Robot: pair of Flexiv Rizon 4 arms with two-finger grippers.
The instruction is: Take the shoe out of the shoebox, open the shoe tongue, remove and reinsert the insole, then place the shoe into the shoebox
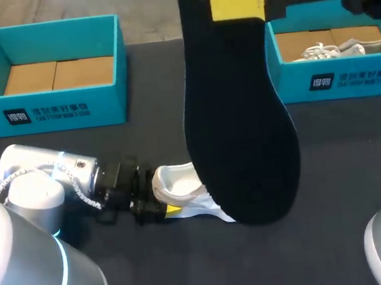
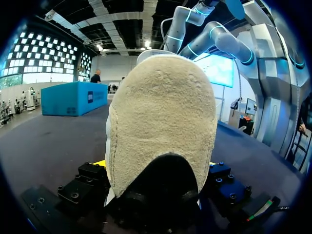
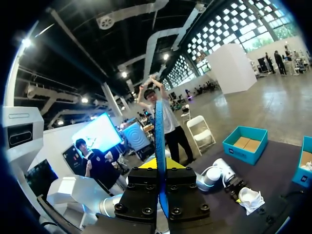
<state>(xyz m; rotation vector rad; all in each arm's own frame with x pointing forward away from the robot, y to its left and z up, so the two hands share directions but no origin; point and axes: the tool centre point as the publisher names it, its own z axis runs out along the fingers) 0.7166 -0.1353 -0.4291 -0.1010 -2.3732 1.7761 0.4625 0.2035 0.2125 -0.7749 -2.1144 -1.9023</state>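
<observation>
The right gripper [image 1: 236, 0] pinches the black insole [image 1: 240, 123] by one end, high above the table [image 1: 162, 77]. Thin and light, it will probably bend, so hold it near an end. The left gripper [image 1: 162, 207] clamps the soft white shoe [image 1: 181, 185] at its heel end, by the table's near edge.

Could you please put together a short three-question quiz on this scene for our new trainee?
1. True or false: the black insole sits inside the white shoe on the table.
2. The left gripper holds the shoe's heel. What does the right gripper hold? A. a shoelace B. the insole C. nothing
3. Fill in: a second shoe lies in the ____ shoebox.
Key: 1 false, it is held up in the air, out of the shoe; 2 B; 3 right shoebox.
</observation>
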